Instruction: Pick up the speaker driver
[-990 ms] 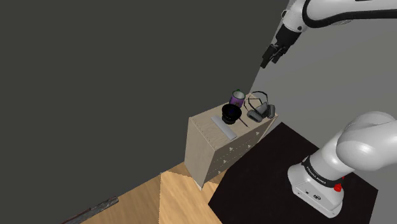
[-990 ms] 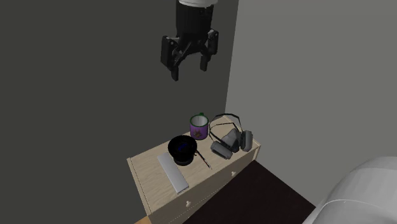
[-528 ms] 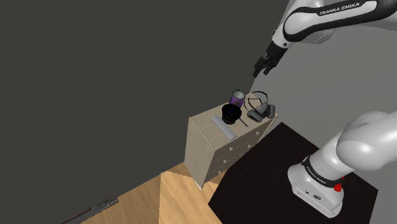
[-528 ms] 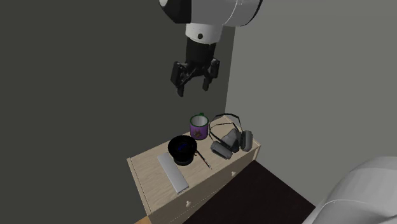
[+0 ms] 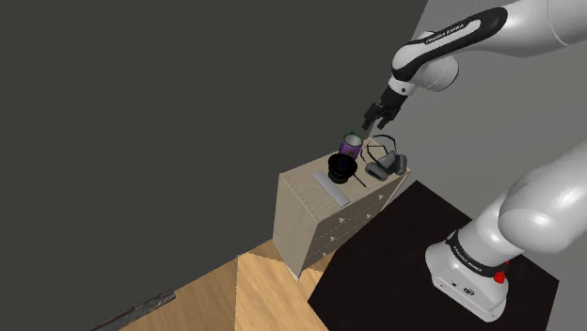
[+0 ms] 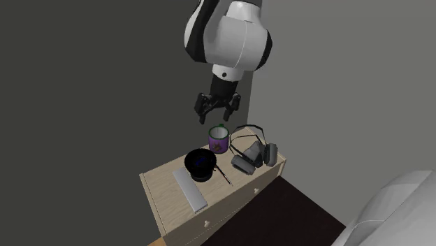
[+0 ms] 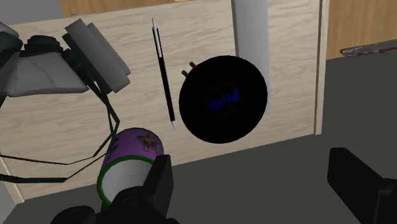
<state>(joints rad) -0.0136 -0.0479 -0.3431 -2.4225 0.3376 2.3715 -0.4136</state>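
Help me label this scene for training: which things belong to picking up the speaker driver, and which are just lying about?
In the job: black speaker driver; open end effector.
Lying about: purple mug; pen; grey strapped mask; grey bar; all on the light cabinet.

Light wooden chest of drawers (image 6: 209,213), small knobs on front, stands against a dark grey wall. On top, across the second exterior view from left: flat grey slab (image 6: 191,189), black speaker driver (image 6: 200,165) just beside it, thin black pen (image 7: 163,73), grey respirator mask (image 6: 251,155) with loose black straps. Purple mug (image 6: 219,139), green-rimmed, upright near the back edge.
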